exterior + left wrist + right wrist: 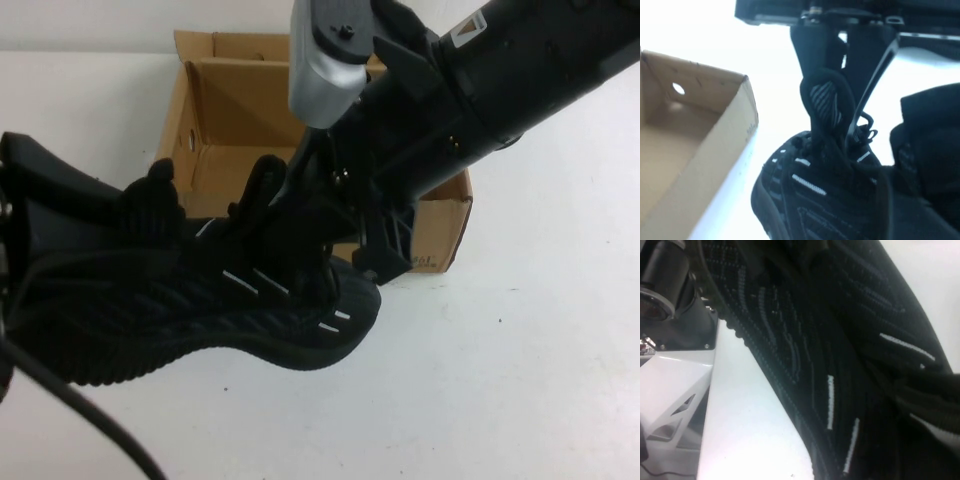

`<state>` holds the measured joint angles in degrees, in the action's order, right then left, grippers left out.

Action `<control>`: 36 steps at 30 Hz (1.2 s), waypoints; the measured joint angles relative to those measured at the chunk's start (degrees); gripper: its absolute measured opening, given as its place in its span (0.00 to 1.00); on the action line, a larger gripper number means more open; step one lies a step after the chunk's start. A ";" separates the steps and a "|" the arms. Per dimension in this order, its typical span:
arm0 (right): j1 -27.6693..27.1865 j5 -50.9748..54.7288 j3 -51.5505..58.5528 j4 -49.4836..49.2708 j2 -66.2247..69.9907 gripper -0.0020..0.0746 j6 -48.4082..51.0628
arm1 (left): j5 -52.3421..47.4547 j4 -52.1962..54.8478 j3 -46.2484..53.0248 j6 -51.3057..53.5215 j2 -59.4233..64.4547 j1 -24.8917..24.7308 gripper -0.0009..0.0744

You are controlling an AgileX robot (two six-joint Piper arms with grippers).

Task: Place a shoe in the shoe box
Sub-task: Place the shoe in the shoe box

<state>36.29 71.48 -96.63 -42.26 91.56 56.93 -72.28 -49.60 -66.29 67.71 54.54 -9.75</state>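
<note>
Two arms crowd one black shoe (200, 320), the biggest thing in view, which hangs on its side above the white bench (520, 380) with its ribbed sole toward the camera and its toe just short of the shoe box (240, 110). That brown cardboard carton stands open beyond both pincers, its interior bare as far as can be seen and its near corner close to the toe.

The left pincer (160, 200) sits at the heel end, starting to open at the collar of the shoe. The right pincer (300, 200) comes down from the box side onto the laced middle; from the left wrist camera its fingers (815, 65) stand upright at the tongue loop and laces (860, 135), and it looks clenched there, though whether the loop is truly pinched cannot be told for sure.

By its look the shoe should be light, with a soft knit upper that gives under pressure and a firmer rubber sole. Laces and tongue loop may stretch or slip, so the heel collar and the stiffer rim near the eyelets seem the safer places to hold. It is not yet inside the box.
</note>
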 joint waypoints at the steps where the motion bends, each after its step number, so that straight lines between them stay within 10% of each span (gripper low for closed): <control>1: 0.04 0.10 0.00 0.41 0.00 0.06 -0.61 | 0.03 0.09 0.00 -1.53 0.00 0.00 0.18; 7: 0.14 0.22 0.02 9.04 0.10 0.06 -6.22 | 2.00 0.09 -0.22 -8.74 0.00 0.00 0.71; 12: 0.14 -0.05 0.02 16.32 0.33 0.06 -11.59 | 9.17 1.31 -0.22 -13.77 0.00 0.00 0.82; 15: 0.14 0.11 -1.73 21.46 1.93 0.06 -14.89 | 14.84 7.41 -0.22 -22.64 0.00 0.00 0.71; 22: -1.97 1.47 -17.95 27.61 11.73 0.06 -18.52 | 17.18 27.93 -0.22 -40.56 0.00 0.00 0.10; 36: -7.57 1.47 -52.93 31.82 39.31 0.06 -16.20 | 14.15 31.35 -0.22 -46.21 0.00 0.00 0.02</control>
<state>28.73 72.95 -149.56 -10.44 130.87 40.72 -58.13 -18.25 -66.51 21.50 54.54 -9.75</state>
